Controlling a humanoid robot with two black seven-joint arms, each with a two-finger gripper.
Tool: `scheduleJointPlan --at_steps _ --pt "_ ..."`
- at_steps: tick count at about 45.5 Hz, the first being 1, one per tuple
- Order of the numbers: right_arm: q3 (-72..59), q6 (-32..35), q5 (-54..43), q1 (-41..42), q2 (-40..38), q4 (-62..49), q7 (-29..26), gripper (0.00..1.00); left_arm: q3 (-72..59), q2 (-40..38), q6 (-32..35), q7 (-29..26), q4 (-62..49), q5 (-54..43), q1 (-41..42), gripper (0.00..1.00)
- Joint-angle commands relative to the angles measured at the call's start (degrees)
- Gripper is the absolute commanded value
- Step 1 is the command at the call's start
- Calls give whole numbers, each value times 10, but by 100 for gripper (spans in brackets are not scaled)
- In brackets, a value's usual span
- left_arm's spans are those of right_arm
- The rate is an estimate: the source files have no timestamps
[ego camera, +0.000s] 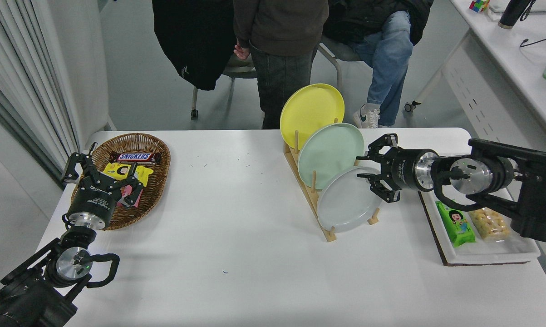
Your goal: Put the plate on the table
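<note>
Pre-grasp: right gripper (376, 171) spread open beside the plate (347, 200) (racked, untouched).
Next: straddle the rim, clamp, lift clear.

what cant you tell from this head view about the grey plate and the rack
- Whether the right gripper touches the grey plate: no depth.
- The plate's underside and bottom edge: hidden in the wooden rack.
- The mint-green plate's lower part: behind the grey plate.

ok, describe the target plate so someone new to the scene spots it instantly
On the white table, right of centre, a wooden rack holds three plates upright in a row. The plate is the nearest one, pale grey, in front of the mint-green plate and yellow plate, with the right gripper open by its upper right rim.
</note>
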Motion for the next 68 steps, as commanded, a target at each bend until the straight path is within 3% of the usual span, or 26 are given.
scheduleJointPlan --at_steps 1,68 --pt "12 -1 2 -4 0 1 0 33 0 0 0 0 0 0 0 98" --pt "7 -9 -6 0 10 -2 -1 20 0 0 0 0 0 0 0 98"
